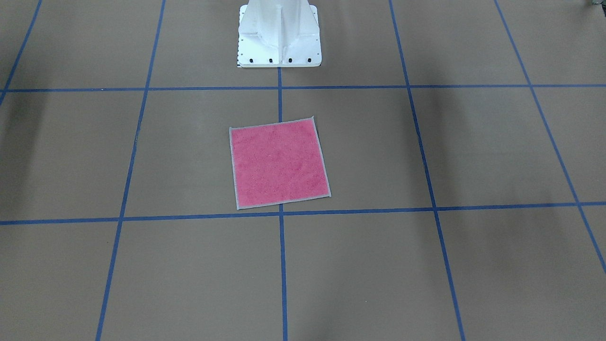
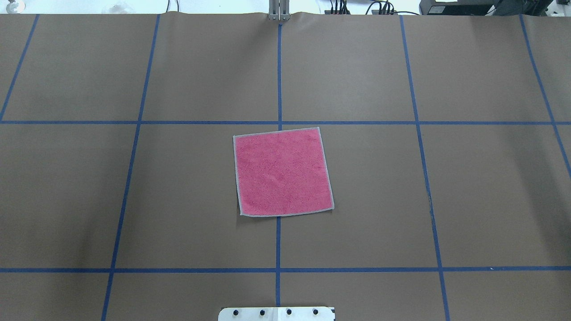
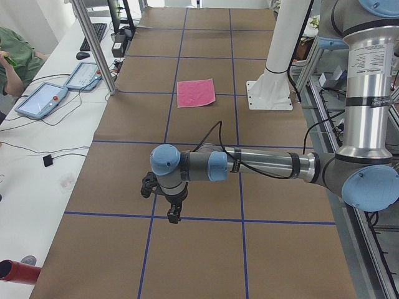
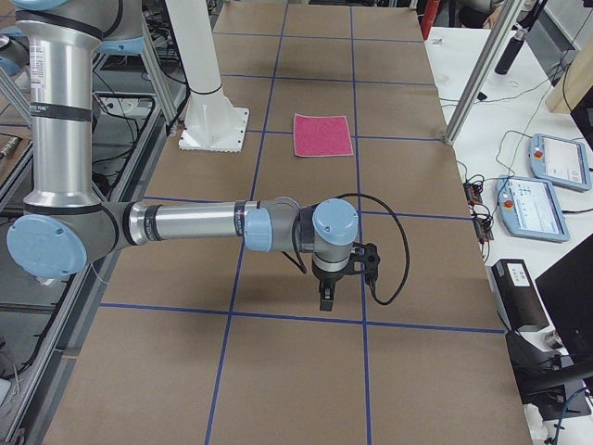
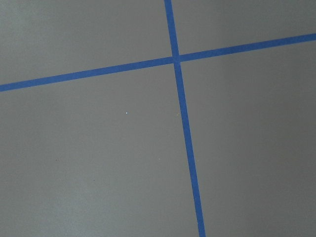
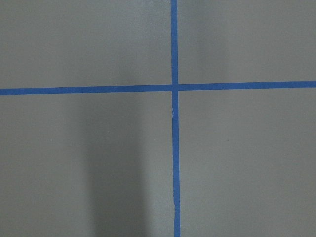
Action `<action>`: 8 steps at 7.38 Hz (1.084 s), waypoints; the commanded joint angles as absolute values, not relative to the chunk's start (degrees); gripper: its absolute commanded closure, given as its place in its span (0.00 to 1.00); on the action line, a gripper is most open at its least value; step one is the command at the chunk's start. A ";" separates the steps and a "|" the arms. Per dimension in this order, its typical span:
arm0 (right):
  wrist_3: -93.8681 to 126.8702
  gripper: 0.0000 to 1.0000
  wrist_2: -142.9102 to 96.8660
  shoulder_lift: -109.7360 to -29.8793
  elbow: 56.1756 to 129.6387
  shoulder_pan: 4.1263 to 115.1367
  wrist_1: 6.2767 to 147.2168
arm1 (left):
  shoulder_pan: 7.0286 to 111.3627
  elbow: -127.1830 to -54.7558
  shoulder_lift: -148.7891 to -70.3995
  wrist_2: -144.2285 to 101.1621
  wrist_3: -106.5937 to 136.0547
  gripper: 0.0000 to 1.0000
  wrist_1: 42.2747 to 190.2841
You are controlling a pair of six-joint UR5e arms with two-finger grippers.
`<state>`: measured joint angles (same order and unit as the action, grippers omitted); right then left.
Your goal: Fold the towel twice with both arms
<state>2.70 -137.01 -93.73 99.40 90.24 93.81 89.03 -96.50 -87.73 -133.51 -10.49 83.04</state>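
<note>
The towel (image 2: 283, 172) lies flat and unfolded, pink face up with light grey edging, near the table's middle. It also shows in the front-facing view (image 1: 279, 163), the left view (image 3: 196, 93) and the right view (image 4: 322, 134). My left gripper (image 3: 173, 215) hangs over the table far from the towel, seen only in the left view. My right gripper (image 4: 326, 298) hangs the same way at the other end, seen only in the right view. I cannot tell whether either is open or shut. Both wrist views show only brown table and blue tape.
The brown table (image 2: 401, 187) is marked with a blue tape grid. The white pedestal base (image 1: 279, 33) stands behind the towel. Teach pendants (image 4: 547, 185) and cables lie on the side benches. A person (image 3: 12, 62) sits at the left bench.
</note>
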 commanded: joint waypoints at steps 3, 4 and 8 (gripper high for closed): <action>3.34 0.00 -137.02 -81.79 93.28 88.87 94.74 | 88.95 -96.59 -98.93 -133.24 -2.94 0.00 82.44; 6.91 0.00 -136.85 -76.78 91.51 86.16 95.18 | 87.99 -97.37 -101.49 -133.50 0.67 0.00 83.40; 26.27 0.00 -136.93 -67.41 90.70 73.07 91.09 | 68.44 -101.16 -108.61 -133.77 24.20 0.00 93.49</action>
<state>23.58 -136.19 -68.37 90.69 76.96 94.01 76.12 -101.02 -105.82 -133.77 15.92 90.48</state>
